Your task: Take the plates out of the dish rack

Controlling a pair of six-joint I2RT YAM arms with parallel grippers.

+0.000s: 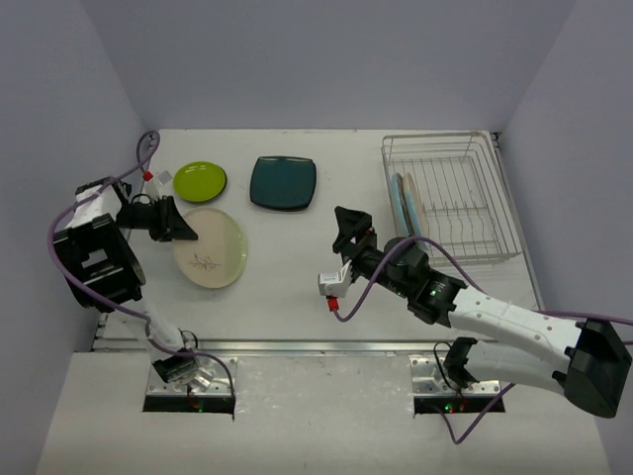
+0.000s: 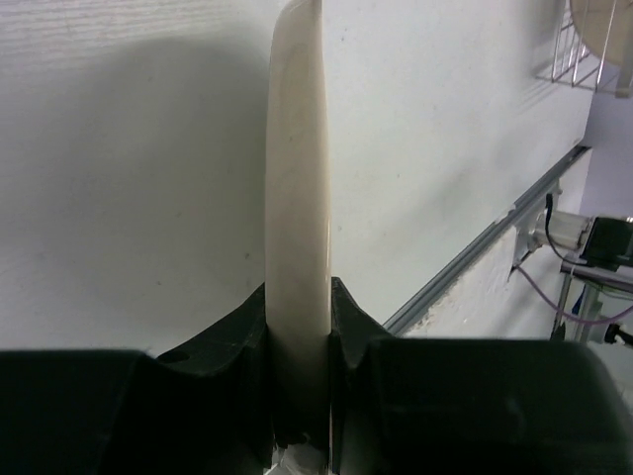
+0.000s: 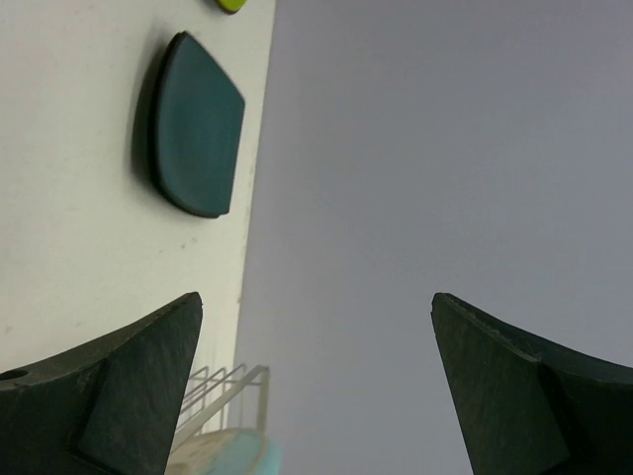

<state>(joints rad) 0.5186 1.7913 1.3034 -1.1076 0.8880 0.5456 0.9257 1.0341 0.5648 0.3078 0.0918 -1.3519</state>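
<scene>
Cream plate (image 1: 213, 252) in left gripper (image 1: 187, 236), right gripper (image 1: 339, 230) wide

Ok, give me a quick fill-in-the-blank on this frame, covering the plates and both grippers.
The left gripper is shut on the rim of the leaf-sprig plate, whose colour is ___.
The right gripper is ___ and holds nothing.
The dish rack holds ___ plates.
Missing words: cream; open; two.
</scene>
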